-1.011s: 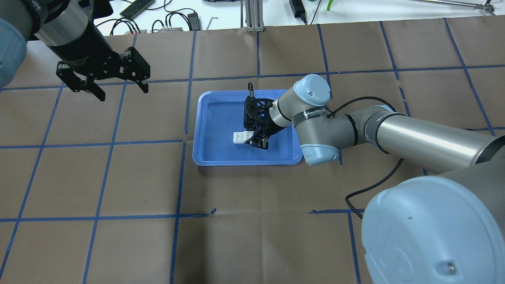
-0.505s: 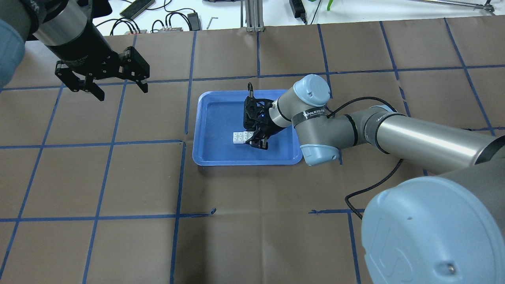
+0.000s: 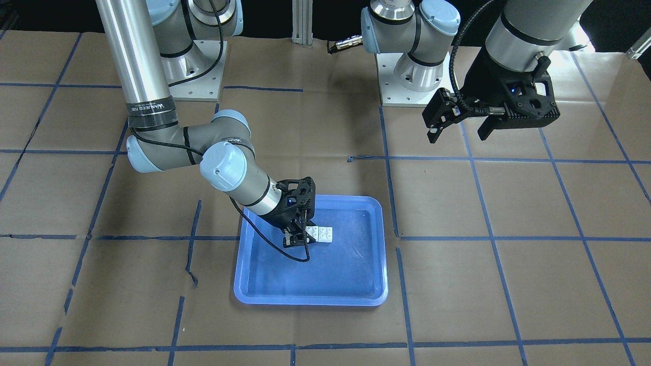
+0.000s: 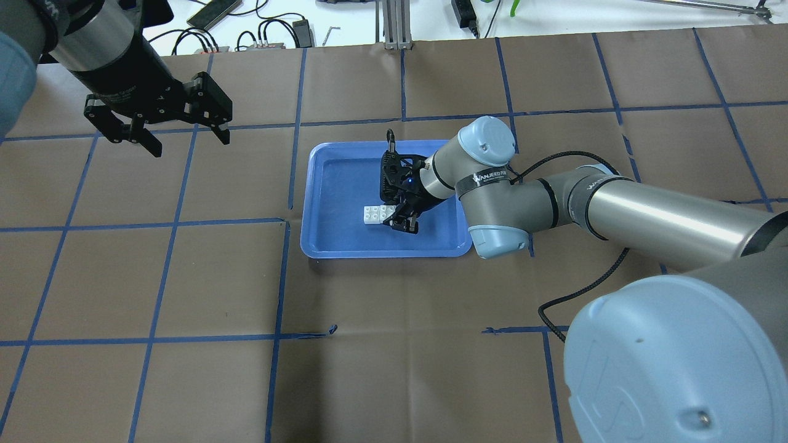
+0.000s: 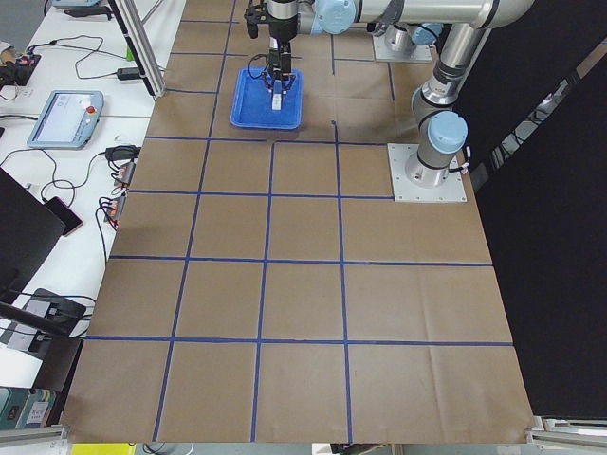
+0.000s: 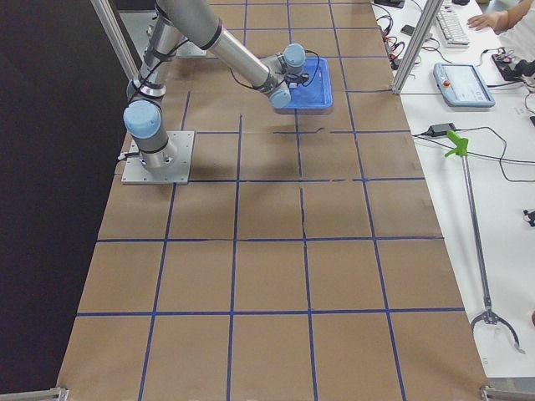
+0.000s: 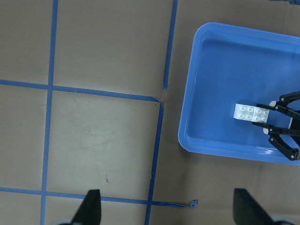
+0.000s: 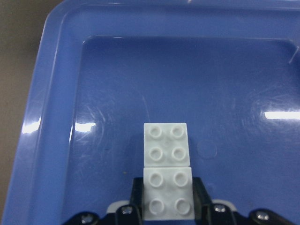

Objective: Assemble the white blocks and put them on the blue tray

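Right tool [image 4: 394, 219]: low inside the blue tray [image 4: 320, 248], arm reaching in over the tray's edge. Jaws narrowed around the white blocks [image 4: 378, 214].

Right wrist view: the two white blocks [image 8: 167, 171] lie studs up in one line running straight out from the right tool [image 8: 168, 206]. They touch edge to edge with a thin seam between them. Whether they interlock, cannot tell. The nearer block sits between the fingers [image 8: 199, 194], a black pad against each of its sides, no gap visible. The farther block sticks out past the fingertips, free on three sides. Both rest on the floor of the blue tray [image 8: 56, 93], whose far wall lies well ahead of the tool.

Front view: the right tool [image 3: 303, 236] is tilted down toward the white blocks [image 3: 320, 234]. They lie near the middle of the blue tray [image 3: 305, 300].

Left tool [image 4: 189, 143]: held high over the counter [image 4: 215, 277], well apart from the tray. Jaws spread wide, nothing between them. Front view agrees: the left tool [image 3: 457, 136] is open and empty.

Left wrist view: both fingertips of the left tool [image 7: 168, 211] show at the bottom edge, far apart. The blue tray [image 7: 220, 70] lies ahead of it and off to one side, the white blocks [image 7: 252, 113] inside.

Counter: brown paper, blue tape grid.
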Tool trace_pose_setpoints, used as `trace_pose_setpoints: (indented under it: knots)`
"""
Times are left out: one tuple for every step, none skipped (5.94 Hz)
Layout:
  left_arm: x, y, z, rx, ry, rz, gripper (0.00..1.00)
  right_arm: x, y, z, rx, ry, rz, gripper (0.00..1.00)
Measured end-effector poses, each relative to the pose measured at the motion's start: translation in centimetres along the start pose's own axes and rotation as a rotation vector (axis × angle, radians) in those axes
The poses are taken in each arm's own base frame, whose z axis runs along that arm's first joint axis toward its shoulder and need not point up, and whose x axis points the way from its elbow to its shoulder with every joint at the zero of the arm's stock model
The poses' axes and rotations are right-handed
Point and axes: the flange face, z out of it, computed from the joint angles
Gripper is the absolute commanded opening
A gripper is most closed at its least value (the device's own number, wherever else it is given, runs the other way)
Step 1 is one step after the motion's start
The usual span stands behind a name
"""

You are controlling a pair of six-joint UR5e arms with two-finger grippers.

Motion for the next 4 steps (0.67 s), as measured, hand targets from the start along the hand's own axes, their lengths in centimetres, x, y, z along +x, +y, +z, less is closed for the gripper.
trace_pose_setpoints:
  knots:
    - [0.01,0.10,-0.16,0.003,0.000,0.001,0.99,0.01,-0.01,-0.01,0.000,0.000,0.001,0.43]
    - [0.00,0.27,-0.35,0.006,-0.002,0.003,0.99,0.04,-0.04,-0.03,0.001,0.001,0.000,0.44]
    - [0.01,0.38,-0.41,0.006,-0.003,0.004,0.99,0.06,-0.05,-0.05,0.002,0.002,0.000,0.45]
    - [0.03,0.40,-0.38,0.005,-0.002,0.004,0.99,0.05,-0.05,-0.04,0.002,0.002,0.000,0.45]
